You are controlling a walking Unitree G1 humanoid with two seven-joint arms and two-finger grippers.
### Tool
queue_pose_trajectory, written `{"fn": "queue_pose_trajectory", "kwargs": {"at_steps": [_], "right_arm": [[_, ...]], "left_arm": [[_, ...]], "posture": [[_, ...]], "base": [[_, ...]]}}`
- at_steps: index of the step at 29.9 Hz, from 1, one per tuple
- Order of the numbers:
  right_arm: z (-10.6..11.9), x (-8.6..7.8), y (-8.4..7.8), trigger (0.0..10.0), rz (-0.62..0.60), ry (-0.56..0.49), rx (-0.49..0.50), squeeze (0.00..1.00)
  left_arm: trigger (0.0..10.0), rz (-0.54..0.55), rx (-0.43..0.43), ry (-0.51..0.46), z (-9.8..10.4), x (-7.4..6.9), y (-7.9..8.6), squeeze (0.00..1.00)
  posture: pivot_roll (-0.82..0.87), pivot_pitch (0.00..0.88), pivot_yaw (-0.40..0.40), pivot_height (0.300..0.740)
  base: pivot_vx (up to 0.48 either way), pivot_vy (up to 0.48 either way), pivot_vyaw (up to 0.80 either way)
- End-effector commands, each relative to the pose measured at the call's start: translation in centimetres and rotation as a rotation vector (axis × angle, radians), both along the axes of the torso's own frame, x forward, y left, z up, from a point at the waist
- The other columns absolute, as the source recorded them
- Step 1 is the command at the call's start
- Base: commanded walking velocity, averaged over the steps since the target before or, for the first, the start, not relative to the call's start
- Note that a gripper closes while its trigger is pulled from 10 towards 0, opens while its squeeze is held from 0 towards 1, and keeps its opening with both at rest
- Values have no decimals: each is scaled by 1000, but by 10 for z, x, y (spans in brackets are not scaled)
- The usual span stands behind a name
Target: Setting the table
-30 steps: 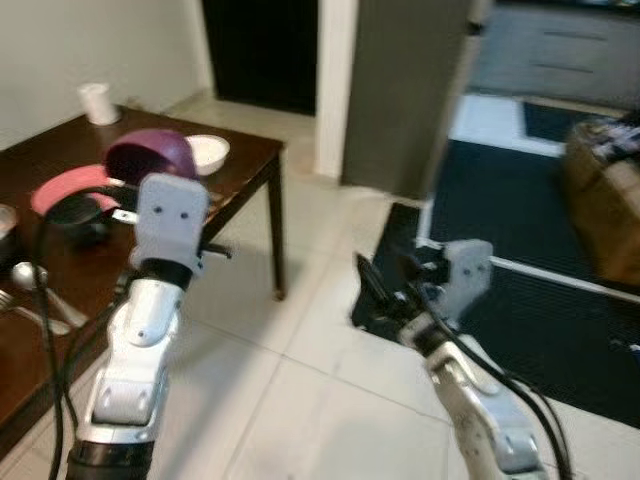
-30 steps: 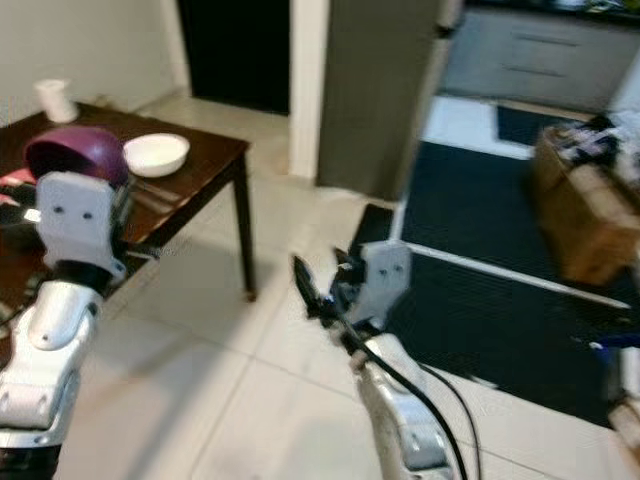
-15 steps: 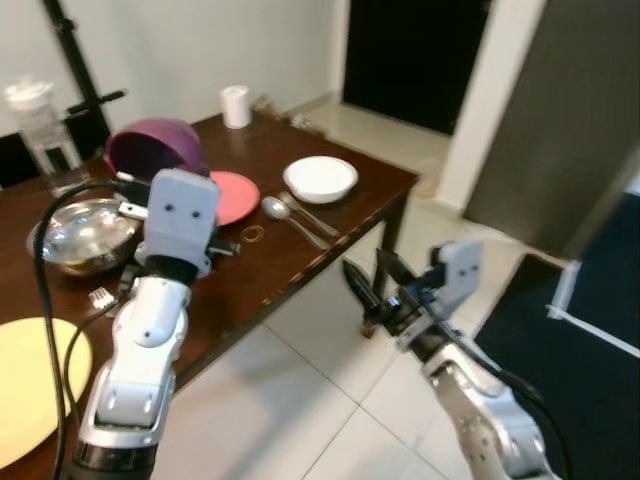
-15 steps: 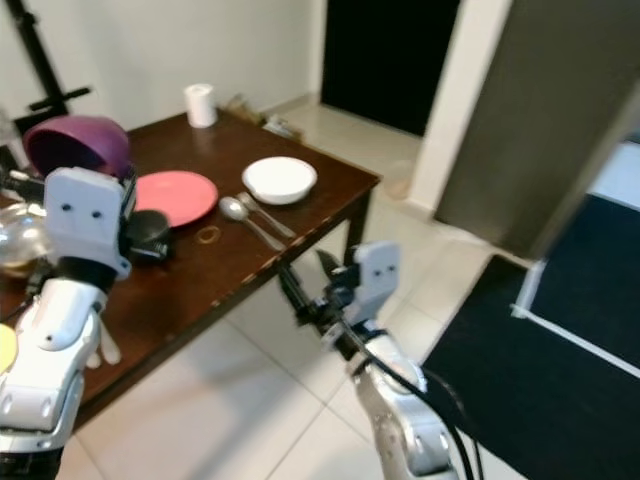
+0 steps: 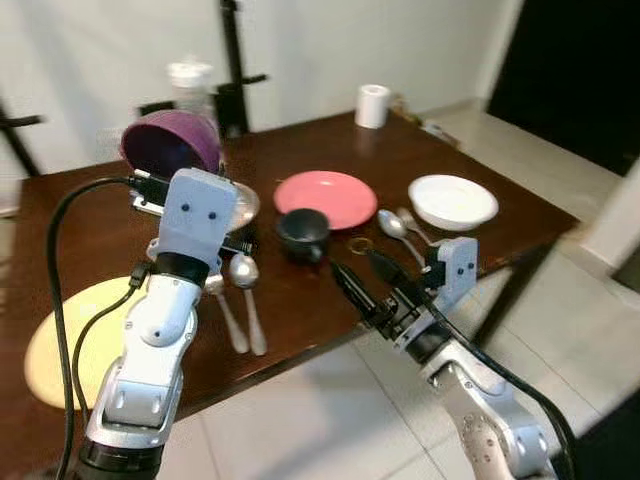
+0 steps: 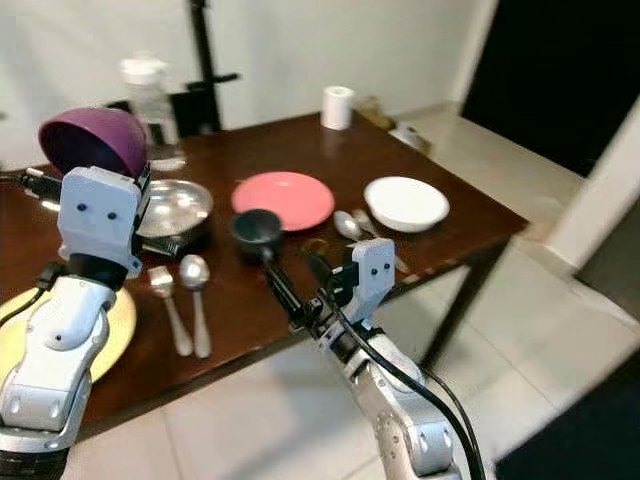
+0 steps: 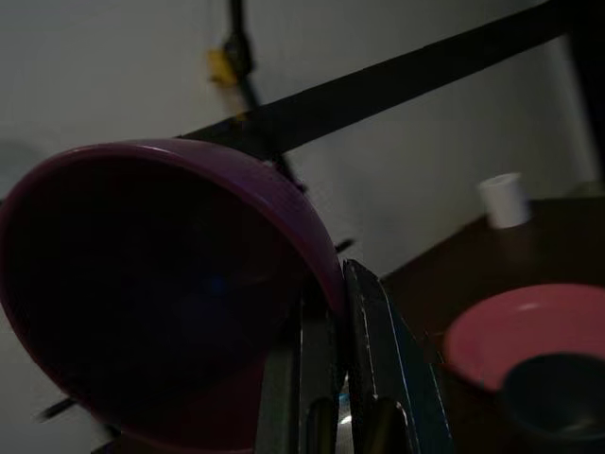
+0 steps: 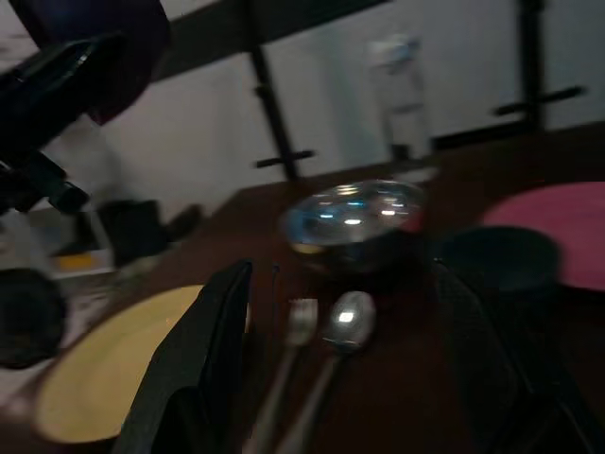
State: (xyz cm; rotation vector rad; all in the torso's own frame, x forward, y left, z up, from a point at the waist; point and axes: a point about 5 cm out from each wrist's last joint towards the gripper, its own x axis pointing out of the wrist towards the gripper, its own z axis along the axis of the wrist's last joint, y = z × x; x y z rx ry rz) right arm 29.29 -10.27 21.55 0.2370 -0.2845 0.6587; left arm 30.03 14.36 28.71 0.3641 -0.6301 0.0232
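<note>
My left hand [image 7: 331, 312], black-fingered, grips a purple bowl [image 5: 170, 143]. On the dark brown worktop [image 5: 90, 225], beside the pink plate [image 5: 325, 197], sit a dark cup [image 5: 302, 230], a white bowl [image 5: 453, 200], a shiny steel bowl [image 6: 175, 207] and a yellow plate [image 5: 75, 335].

soft even indoor light and slight blur in the head views, both wrist views dim, the right one strongly smeared.

purple bowl [image 5: 168, 143]: we see it raised above the table [image 5: 90, 230], tipped on its side, rim clamped in the left gripper [image 7: 342, 312].
pink plate [image 5: 325, 198]: flat, mid-table.
dark cup [image 5: 303, 231]: upright, just before the pink plate.
yellow plate [image 5: 70, 340]: flat, near edge.
</note>
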Motion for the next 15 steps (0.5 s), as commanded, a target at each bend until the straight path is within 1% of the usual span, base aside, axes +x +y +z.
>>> {"fn": "queue_pose_trajectory", "kwargs": {"at_steps": [1,8,15], "right_arm": [[-3,-3,1,10000,23,17,6,0],[-2,-6,4,10000,59,16,9,0],[-2,-7,6,10000,63,20,10,0]], "left_arm": [[10000,-8,9,-13,2,-3,-3,0],[10000,-14,5,0,1,-2,-4,0],[10000,-18,-4,18,-1,-1,-4,0]], "posture": [[116,79,73,740],[116,78,76,740],[118,81,78,740]], "base": [[0,0,800],[0,0,800],[0,0,800]]}}
